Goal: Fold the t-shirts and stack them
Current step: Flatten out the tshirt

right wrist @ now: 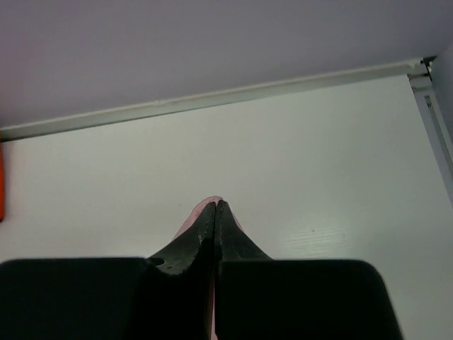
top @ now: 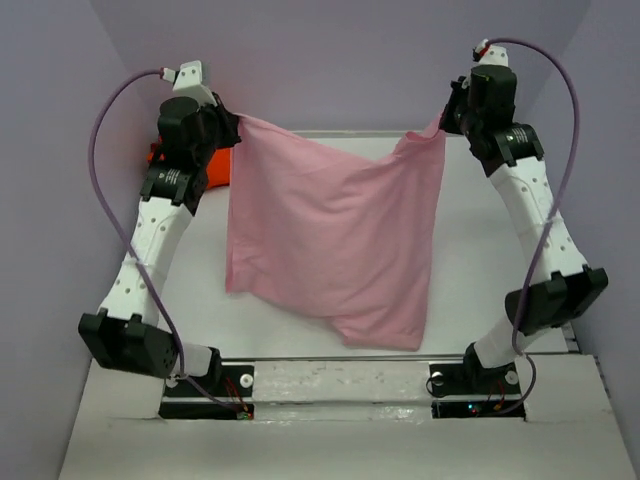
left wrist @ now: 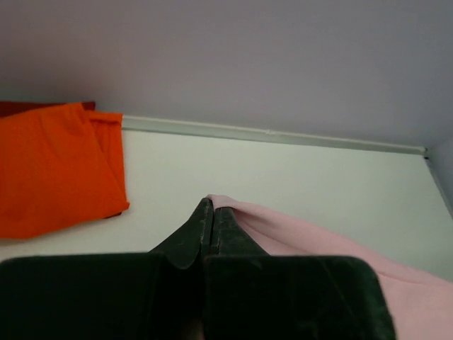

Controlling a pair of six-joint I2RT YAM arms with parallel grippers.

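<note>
Top view: we see the light pink soft cloth t-shirt (top: 335,250) spread in the air between the two arms, held by its two upper corners over the white table (top: 480,270). The left gripper (left wrist: 211,207) has the shirt's left corner. In the left wrist view its two dark fingers (left wrist: 192,235) are pressed together, with a fold of pink cloth pinched at the tips and running off to the lower right. The right gripper (right wrist: 215,204) has the other corner. Its fingers are likewise closed flat against each other, a small tongue of pink showing at the tips. Between the grips the top edge sags in a shallow curve. Below, the cloth hangs in loose folds, its lower edge slanting and lowest toward the right. We cannot tell whether that lowest corner touches the table. The bright orange cloth t-shirt (left wrist: 56,170) lies flat on the table in the far left corner, looking folded, with bare table between it and the pink one. From above it is mostly hidden behind the left arm. A dark red strip (left wrist: 35,106) shows at its far edge; we cannot tell what it is. A pale rail (left wrist: 283,134) runs along the far table edge beneath the pale lavender walls (top: 340,60). Purple cables (top: 105,190) loop from each wrist down to the bases.
</note>
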